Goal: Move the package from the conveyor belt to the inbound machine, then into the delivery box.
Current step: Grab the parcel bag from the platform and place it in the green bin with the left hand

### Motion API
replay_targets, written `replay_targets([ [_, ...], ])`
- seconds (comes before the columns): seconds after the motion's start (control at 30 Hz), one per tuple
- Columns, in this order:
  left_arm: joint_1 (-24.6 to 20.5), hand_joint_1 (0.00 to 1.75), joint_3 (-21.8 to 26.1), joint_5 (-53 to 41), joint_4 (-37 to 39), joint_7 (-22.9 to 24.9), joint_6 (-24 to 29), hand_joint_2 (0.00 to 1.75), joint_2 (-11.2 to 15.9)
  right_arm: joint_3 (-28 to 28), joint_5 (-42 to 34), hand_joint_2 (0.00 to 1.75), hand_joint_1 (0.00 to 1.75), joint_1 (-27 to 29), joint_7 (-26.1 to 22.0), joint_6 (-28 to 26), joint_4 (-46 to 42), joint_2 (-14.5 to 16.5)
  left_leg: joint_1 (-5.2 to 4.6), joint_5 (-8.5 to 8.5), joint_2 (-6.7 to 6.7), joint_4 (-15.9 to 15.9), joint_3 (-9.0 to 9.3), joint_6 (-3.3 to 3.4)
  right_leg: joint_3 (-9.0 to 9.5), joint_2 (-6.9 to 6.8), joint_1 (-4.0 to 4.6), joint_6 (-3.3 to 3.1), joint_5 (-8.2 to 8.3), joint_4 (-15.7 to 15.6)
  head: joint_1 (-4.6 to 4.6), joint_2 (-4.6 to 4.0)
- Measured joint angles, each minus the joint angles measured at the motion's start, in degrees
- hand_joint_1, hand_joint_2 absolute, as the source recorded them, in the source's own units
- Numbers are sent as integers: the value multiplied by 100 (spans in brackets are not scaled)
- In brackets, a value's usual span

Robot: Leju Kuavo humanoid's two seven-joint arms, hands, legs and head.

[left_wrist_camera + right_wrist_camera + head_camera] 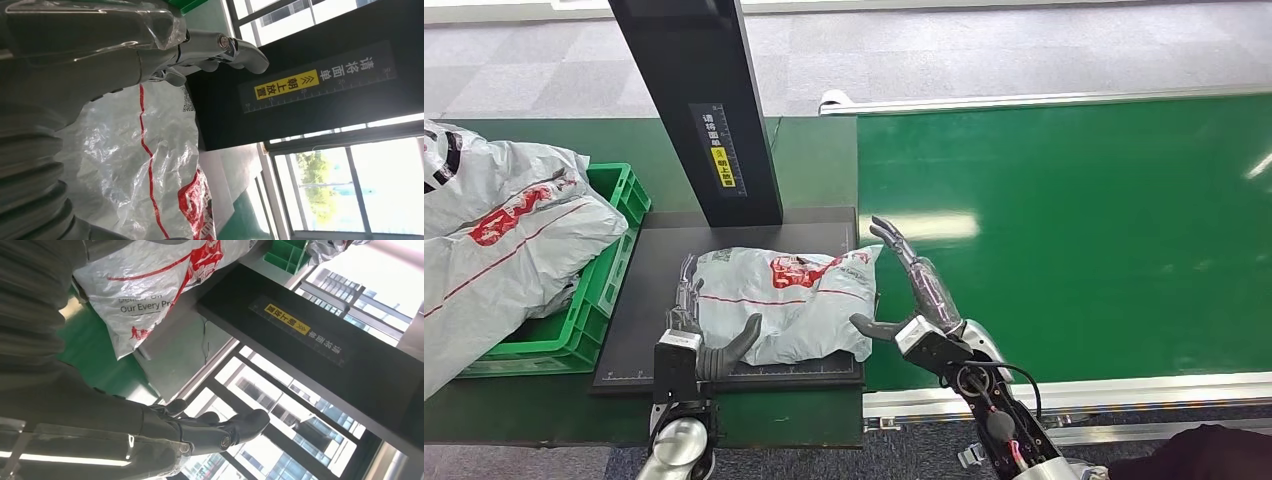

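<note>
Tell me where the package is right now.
In the head view, the package lies on the black inbound machine platform, between the left hand and right hand.

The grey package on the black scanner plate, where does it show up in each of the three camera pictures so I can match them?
Head view: the package lies mid-frame on the black plate, between the left hand and right hand.
Left wrist view: package in the lower left.
Right wrist view: package near the top.
Shared landmark: the yellow label on the black post.
</note>
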Motion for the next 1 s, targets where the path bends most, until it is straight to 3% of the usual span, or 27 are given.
replay_targets([
  [0.13,-31,0,-66,-312,88,191,42,175,51,-49,5,175,0,68,0,-36,-129,-47,0,0,0,0,0,0,0,-1,0,0,0,0,0,0],
  [0.4,-233,0,-358,-3813,682,2107,429,175,300,-103,45,175,0,465,0,-197,-767,-219,0,-1,-1,0,0,0,0,-2,0,0,0,0,-1,0],
  [0.6,-541,0,-495,-5511,1257,3204,-64,175,340,-93,173,175,0,643,-2,21,-1001,-219,0,-2,-14,-3,18,0,31,-18,0,0,-8,-1,1,0],
  [0.7,-755,0,-549,-6147,1477,3518,-311,175,326,-91,229,175,0,666,-2,44,-1026,-212,-1,-15,-32,-8,57,1,83,-34,-2,2,-24,-4,1,0],
  [0.87,-965,0,-567,-6410,1721,3598,-522,175,296,-95,240,175,0,669,-2,44,-1027,-204,-3,-49,-36,-11,138,16,167,-38,-3,4,-43,-7,1,0],
  [0.9,-985,24,-567,-6408,1752,3597,-536,175,290,-97,240,175,0,669,-2,44,-1027,-203,-3,-53,-36,-11,154,12,184,-38,-3,8,-49,-7,1,0],
  [1.0,-1008,147,-540,-6281,1813,3496,-577,175,273,-107,241,175,0,678,-2,36,-1035,-198,-3,-69,-36,-12,208,10,230,-39,-3,8,-69,-7,1,0],
])
